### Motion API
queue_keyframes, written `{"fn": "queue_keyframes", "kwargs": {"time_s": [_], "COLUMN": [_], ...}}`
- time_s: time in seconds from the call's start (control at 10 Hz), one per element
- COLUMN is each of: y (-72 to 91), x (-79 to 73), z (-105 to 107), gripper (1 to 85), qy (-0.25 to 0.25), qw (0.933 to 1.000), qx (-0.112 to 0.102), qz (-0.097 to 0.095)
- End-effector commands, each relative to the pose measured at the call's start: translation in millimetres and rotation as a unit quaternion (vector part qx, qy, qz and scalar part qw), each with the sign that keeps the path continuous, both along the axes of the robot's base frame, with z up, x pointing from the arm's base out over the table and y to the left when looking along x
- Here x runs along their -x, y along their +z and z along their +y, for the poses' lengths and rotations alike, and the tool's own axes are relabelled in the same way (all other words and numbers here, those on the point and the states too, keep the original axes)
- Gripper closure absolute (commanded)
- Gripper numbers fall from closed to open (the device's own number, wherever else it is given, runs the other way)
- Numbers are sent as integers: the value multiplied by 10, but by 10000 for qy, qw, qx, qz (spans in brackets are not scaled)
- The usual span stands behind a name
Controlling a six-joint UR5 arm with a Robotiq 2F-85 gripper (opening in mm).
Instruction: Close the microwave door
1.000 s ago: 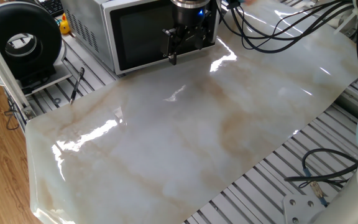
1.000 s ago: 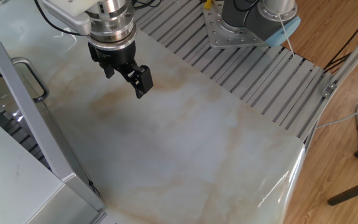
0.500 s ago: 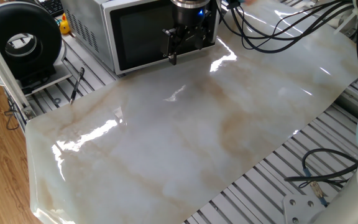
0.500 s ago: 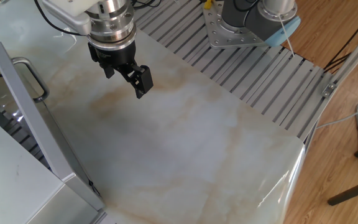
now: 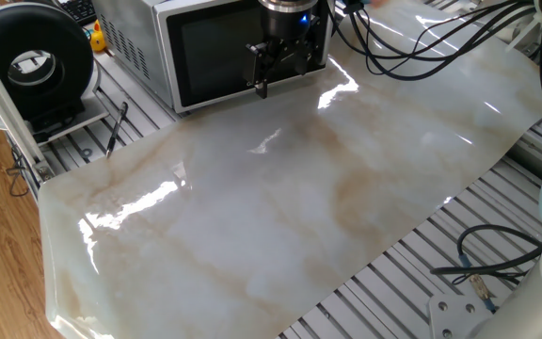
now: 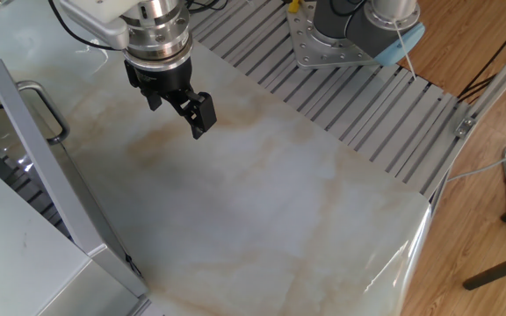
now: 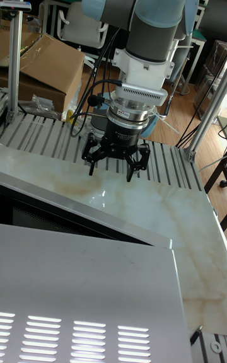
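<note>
The microwave [image 5: 132, 36] is standing at the far left corner of the marble-patterned tabletop [image 5: 299, 207], its vented side turned toward a round black device [image 5: 36, 61] and a small yellow toy [image 5: 98, 40]. The microwave door [image 5: 216, 52] is hanging partly open. In the tall fixed view a dark wedge is showing between the door's silver top edge and the oven's flat top, narrowing toward the hinge side. In the other fixed view the door is appearing as a grey panel swung out over the table, with its metal handle [image 6: 49, 112] facing the open work surface.

The gripper [image 6: 177, 118] is hovering above the tabletop on the handle side of the door, near it but apart from it, and is pointing downward from the arm [image 7: 145, 16]. Its two black fingers [image 7: 91, 160] are spreading wide, with nothing between them. In one fixed view the gripper is overlapping the right part of the dark glass, and the door's free edge is showing just right of the gripper. Black cables [image 5: 422, 38] are trailing across the far right of the table.
</note>
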State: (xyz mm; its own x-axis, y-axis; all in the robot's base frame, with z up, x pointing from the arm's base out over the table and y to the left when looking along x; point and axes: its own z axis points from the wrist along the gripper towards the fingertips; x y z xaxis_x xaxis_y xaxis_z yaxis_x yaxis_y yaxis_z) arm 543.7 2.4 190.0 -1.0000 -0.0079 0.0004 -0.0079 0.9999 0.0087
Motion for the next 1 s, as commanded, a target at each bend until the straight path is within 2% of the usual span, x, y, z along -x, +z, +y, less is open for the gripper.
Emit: {"fn": "queue_keyframes", "kwargs": {"time_s": [0.0,0.9], "y": [16,12], "x": [-272,-245], "z": [86,46], "gripper": [843,840], "qy": [226,253], "qw": [9983,9985], "qx": [-110,-34], "qz": [-532,-476]}}
